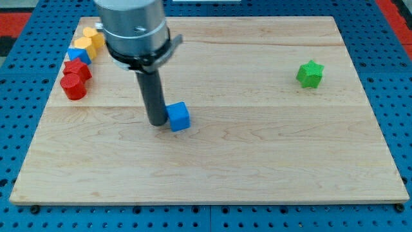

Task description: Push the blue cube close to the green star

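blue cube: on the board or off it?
On. The blue cube sits on the wooden board, well inside its edges, my tip against its left side.

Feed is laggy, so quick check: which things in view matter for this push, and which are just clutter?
Job: blue cube, green star, my tip touching the cube's left side.
Clutter: red blocks, yellow blocks and a small blue block, at the board's top left.

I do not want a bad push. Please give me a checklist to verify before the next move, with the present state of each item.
1. My tip is against the blue cube, on its side toward the view's left: ok.
2. The green star lies to the view's right, slightly toward the top: ok.
3. No block stands between cube and star: ok.
4. The red, yellow and blue blocks at the view's top left are away from the path: ok.
5. Cube near star: not ok.
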Tool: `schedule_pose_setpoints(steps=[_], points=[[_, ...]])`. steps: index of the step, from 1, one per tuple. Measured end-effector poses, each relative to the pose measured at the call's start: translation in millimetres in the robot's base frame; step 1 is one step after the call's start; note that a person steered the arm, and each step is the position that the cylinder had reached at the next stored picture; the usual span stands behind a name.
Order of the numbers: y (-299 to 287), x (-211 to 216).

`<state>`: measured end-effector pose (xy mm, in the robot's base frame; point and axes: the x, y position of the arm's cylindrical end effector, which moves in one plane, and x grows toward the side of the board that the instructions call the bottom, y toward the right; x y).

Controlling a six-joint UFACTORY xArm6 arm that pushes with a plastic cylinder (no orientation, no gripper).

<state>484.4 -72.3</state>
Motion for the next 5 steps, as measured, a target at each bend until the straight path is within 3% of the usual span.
schedule_pose_setpoints(steps=[3, 5], points=[[119.3, -19.3], [206.0, 13.8]])
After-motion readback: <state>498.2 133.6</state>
